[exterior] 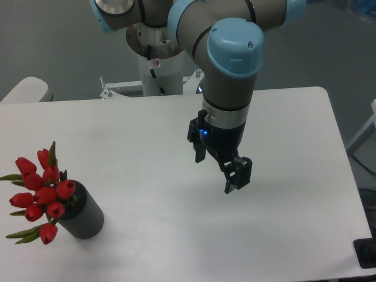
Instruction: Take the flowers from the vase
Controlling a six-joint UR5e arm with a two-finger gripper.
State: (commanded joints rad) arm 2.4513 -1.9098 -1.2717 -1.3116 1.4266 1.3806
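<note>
**Red tulips wait in the vase, end effector well off to the right**

Red buds, about 9 of them with green pointed leaves, make up the flowers (42,191), which sit in the vase (84,212) at the near left of the white desk (147,129). The vase is a short dark grey ribbed cylinder, and the bunch leans out of its mouth toward the left, hiding the opening. Only 1 view is given, a fixed camera looking down on the desk from the near side.

The end effector (220,167) hangs above the middle of the desk, right of centre and well apart from the vase. Its fingers (238,175) point downward and carry nothing; from this angle I cannot tell how far apart they stand.

The step in hand looks like the approach, with the grasp not yet begun. To do it well, the arm should travel left and toward the near edge, then close on the stems just above the vase rim, not on the buds, which would likely crush or slip. A lift along the line of the stems should keep the vase from tipping or dragging.

Nothing lies on the desk between end effector and flowers. Beyond the far edge stands the arm's white base (155,64), and a pale rounded object (26,89) sits at the far left corner.
</note>
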